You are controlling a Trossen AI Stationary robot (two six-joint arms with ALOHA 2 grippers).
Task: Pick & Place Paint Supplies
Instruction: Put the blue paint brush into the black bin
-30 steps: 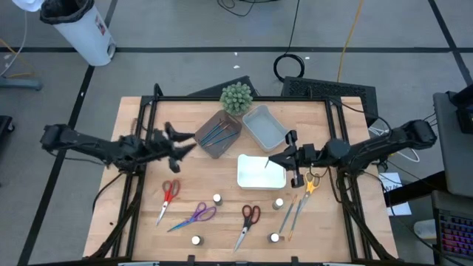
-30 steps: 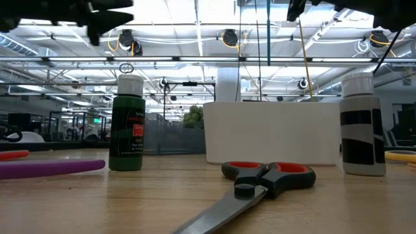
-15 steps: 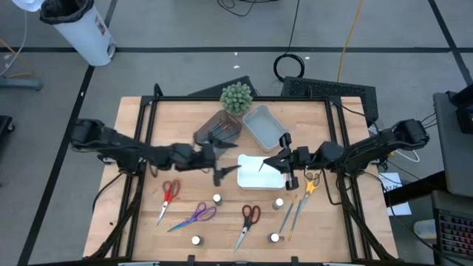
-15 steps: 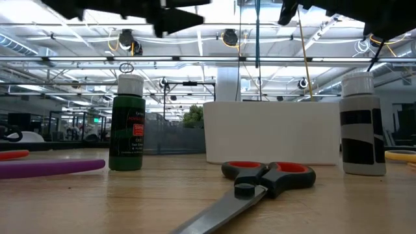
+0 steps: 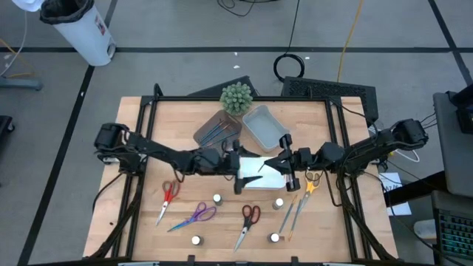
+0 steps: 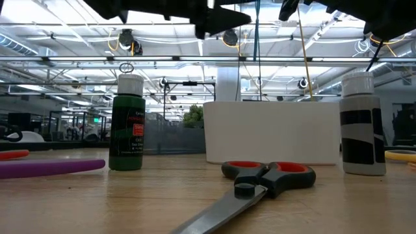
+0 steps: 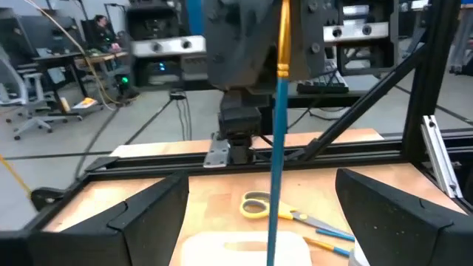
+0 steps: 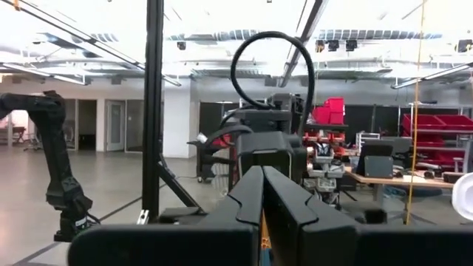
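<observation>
Left gripper (image 5: 238, 164) reached over left edge of white tray (image 5: 270, 179) at table centre, fingers (image 7: 151, 214) spread wide, right gripper's brush between them. Right gripper (image 5: 285, 162) hung over tray's right part, jaws pinched on blue-handled brush (image 7: 277, 148), which stood upright above tray. More brushes (image 5: 217, 131) lay in brown tray (image 5: 205, 141) at far left. Red scissors (image 5: 248, 221), purple scissors (image 5: 194, 216) and small white-capped bottles (image 5: 216, 199) lay on near table; yellow-handled scissors (image 5: 310, 182) right of white tray.

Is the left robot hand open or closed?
Open. In the left wrist view, the left gripper has its two dark fingers spread wide apart, with a blue brush hanging between them.
</observation>
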